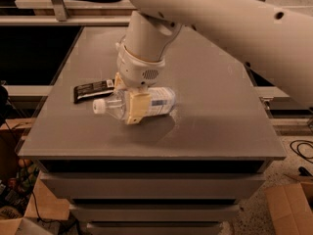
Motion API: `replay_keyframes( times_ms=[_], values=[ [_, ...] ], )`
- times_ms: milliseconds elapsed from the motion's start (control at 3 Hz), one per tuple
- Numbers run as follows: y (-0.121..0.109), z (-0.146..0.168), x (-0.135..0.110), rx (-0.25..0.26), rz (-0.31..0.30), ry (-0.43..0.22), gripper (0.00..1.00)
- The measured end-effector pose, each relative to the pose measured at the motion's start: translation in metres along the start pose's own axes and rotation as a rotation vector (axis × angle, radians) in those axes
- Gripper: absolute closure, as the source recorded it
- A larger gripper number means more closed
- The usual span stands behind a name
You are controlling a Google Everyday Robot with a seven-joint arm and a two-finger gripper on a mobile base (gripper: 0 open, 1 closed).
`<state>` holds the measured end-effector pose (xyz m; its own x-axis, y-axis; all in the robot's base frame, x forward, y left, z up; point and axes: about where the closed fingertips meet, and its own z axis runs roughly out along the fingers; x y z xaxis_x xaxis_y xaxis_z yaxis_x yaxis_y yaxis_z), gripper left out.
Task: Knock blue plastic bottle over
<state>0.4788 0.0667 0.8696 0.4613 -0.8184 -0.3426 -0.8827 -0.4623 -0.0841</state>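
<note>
The blue plastic bottle [155, 103] lies on its side on the grey table [210, 106]. Its white cap [99, 106] points left and its pale blue-and-white label faces me. My gripper [128, 101] comes down from above and straddles the bottle's middle. One tan finger [137, 107] crosses the front of the bottle and the other sits behind it. The jaws are closed on the bottle.
A flat black wrapper bar [93, 90] lies just left of and behind the bottle's cap end. My large white arm [230, 28] spans the upper right of the view over the table. The table's front edge [151, 153] is near the bottle.
</note>
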Motion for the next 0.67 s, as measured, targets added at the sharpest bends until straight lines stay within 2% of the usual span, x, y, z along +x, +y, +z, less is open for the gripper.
replay_keyframes(
  times_ms=[333, 667],
  values=[
    [-0.0072, 0.0087, -0.0045, -0.011, 0.020, -0.022, 1.00],
    [-0.0154, 0.0125, -0.0072, -0.016, 0.045, -0.037, 0.83]
  ],
)
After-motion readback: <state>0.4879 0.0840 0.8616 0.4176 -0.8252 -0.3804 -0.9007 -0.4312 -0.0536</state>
